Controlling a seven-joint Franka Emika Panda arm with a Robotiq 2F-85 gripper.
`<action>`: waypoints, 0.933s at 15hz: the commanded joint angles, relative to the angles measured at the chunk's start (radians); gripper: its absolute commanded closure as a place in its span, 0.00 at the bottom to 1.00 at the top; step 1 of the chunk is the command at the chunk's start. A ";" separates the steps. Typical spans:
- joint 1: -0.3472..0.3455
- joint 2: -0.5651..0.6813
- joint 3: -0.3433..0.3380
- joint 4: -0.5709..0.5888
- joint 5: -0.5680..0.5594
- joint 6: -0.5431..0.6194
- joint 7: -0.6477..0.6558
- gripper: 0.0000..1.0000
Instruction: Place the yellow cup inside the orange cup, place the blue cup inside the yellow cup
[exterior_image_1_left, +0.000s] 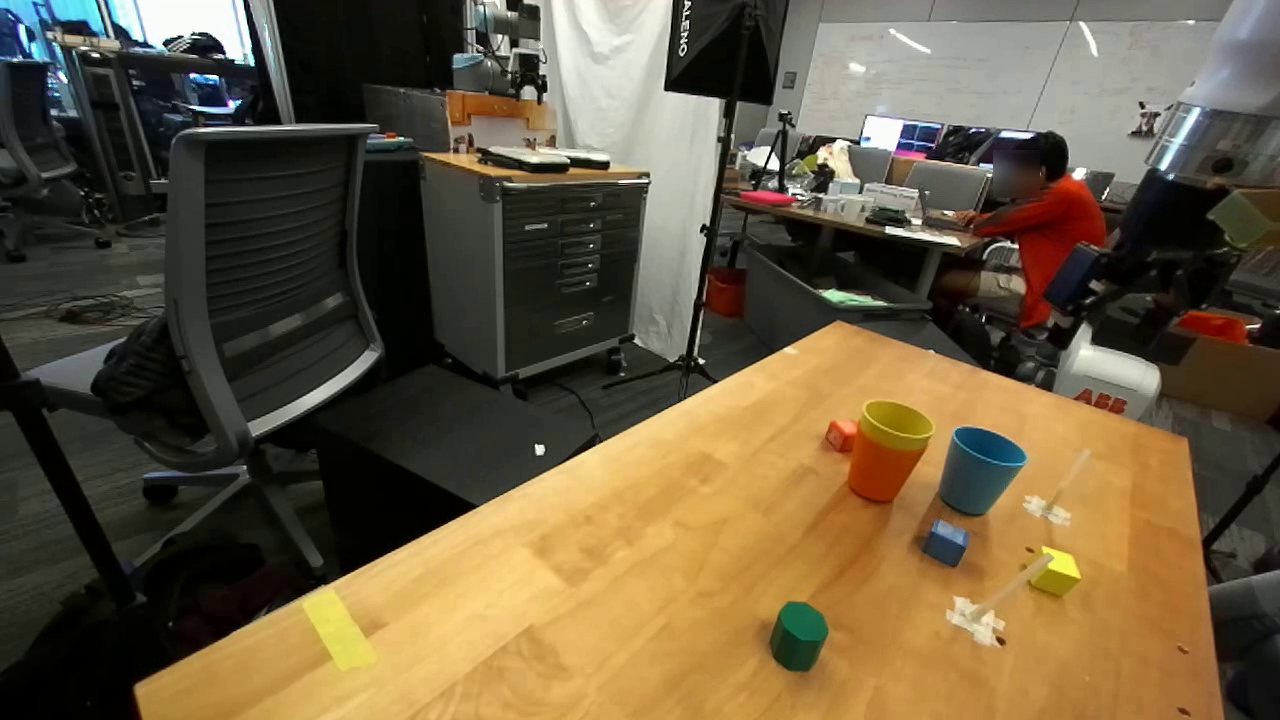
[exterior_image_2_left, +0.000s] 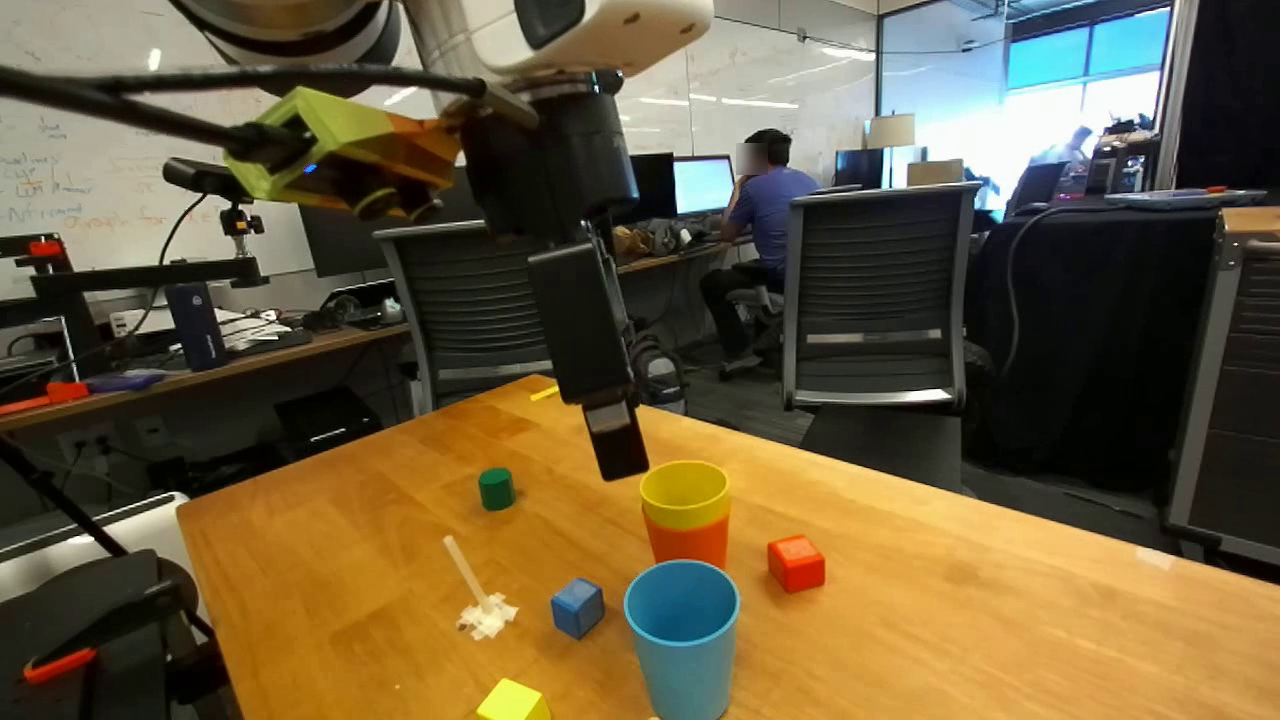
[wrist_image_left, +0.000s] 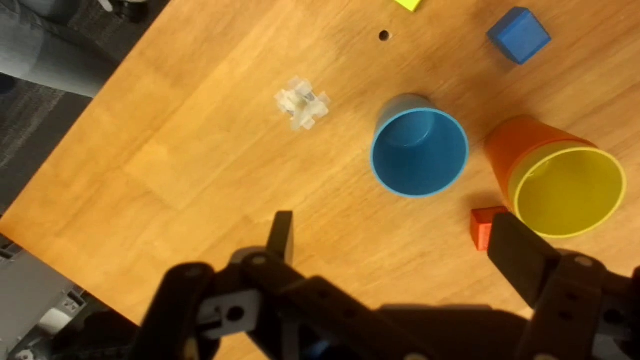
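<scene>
The yellow cup (exterior_image_1_left: 897, 425) sits upright inside the orange cup (exterior_image_1_left: 884, 472), with its rim showing above; both exterior views show this stack (exterior_image_2_left: 687, 512). The blue cup (exterior_image_1_left: 980, 474) stands upright and empty beside the stack, apart from it. In the wrist view the blue cup (wrist_image_left: 420, 152) lies ahead of the jaws, and the yellow cup (wrist_image_left: 570, 194) in the orange cup (wrist_image_left: 515, 140) is to its right. My gripper (wrist_image_left: 395, 232) is open and empty, with its fingers wide apart. In an exterior view the gripper (exterior_image_2_left: 615, 440) hangs above the table, higher than the cups.
A red cube (exterior_image_2_left: 797, 563) sits close to the stack. A blue cube (exterior_image_2_left: 578, 607) and a yellow block (exterior_image_1_left: 1056, 572) lie near the blue cup. A green block (exterior_image_1_left: 799, 636) stands farther off. Thin sticks (exterior_image_1_left: 1012, 586) rise from taped spots on the table (exterior_image_1_left: 600, 560).
</scene>
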 joint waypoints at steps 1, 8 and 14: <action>-0.023 0.040 -0.014 -0.013 0.022 0.075 -0.024 0.00; -0.019 0.212 -0.032 -0.021 0.048 0.232 -0.028 0.00; -0.025 0.304 -0.025 0.000 0.178 0.352 -0.089 0.00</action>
